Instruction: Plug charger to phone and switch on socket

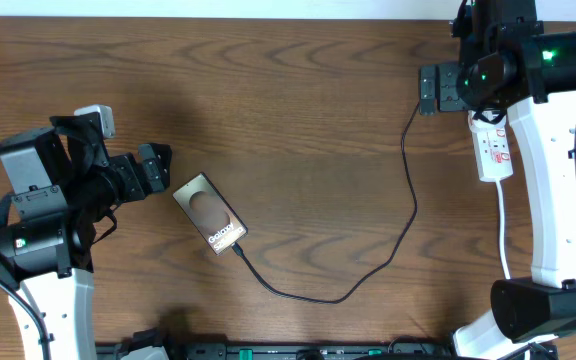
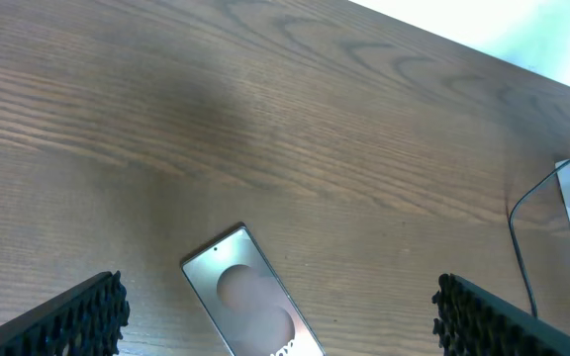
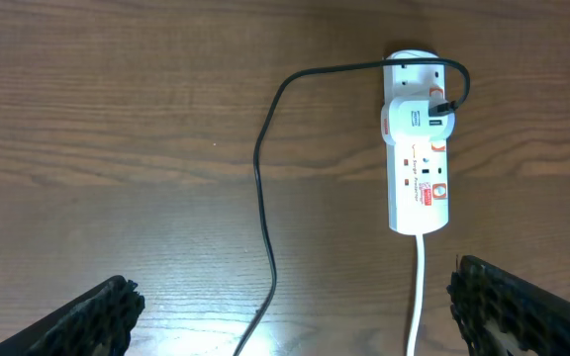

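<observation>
The phone lies flat and slanted on the wooden table, lettering toward its lower right end. It also shows in the left wrist view. The thin black charger cable runs from the white socket strip in a loop, and its plug tip meets the phone's lettered end. My left gripper is open and empty just left of the phone, which lies well below its fingers. My right gripper is open and empty left of the strip. The right wrist view shows the strip with a white adapter.
The strip's white cord runs toward the right arm's base. The table's far edge shows in the left wrist view. Black equipment lines the front edge.
</observation>
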Controlling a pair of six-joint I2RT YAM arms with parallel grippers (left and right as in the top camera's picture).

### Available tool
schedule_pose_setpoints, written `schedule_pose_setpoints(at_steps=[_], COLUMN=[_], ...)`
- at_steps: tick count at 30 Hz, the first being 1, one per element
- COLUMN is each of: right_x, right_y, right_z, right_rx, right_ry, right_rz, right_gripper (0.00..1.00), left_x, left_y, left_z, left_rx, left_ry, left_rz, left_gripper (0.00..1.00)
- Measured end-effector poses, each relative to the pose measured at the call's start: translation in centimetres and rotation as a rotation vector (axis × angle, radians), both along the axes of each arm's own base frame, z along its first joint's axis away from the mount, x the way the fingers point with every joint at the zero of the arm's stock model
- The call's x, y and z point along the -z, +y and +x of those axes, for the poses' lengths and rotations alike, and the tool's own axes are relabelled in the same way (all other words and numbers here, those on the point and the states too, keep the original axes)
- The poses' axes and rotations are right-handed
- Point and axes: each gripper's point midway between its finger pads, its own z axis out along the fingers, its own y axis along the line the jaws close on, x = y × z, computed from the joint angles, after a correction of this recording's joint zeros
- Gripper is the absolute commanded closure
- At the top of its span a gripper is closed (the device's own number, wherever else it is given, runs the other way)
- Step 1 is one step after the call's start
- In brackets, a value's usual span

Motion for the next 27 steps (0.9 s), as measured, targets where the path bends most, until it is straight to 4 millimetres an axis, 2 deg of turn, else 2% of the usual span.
schedule_pose_setpoints(at_steps=[6, 9, 13, 16, 22, 27], right_x=[0.0, 0.0, 0.0, 0.0, 0.0, 0.1], right_y=[0.0, 0.0, 0.0, 0.0, 0.0, 0.0], right_z=[0.0, 0.0, 0.0, -0.1, 0.0, -0.1], right_rx=[0.000, 0.000, 0.000, 0.000, 0.000, 0.000], right_ry=[0.000, 0.001, 0.002, 0.003, 0.003, 0.004], right_rz=[0.000, 0.000, 0.000, 0.000, -0.001, 0.000], right_gripper=[0.01, 0.01, 0.01, 0.01, 0.01, 0.01], left_x=[0.1, 0.1, -1.5, -2.7, -6.5, -7.4], left_y=[-0.1, -0.4, -1.2, -2.1, -2.6, -2.5], left_z=[-0.3, -1.5, -3.4, -5.2, -7.5, -9.0], left_rx=[0.000, -0.001, 0.005, 0.018, -0.002, -0.034], left_ry=[0.010, 0.029, -0.066, -0.184, -0.575, -0.837], left_rz=[-0.003, -0.003, 0.060, 0.111, 0.189, 0.225], left_gripper=[0.02, 0.02, 0.02, 0.02, 0.02, 0.02])
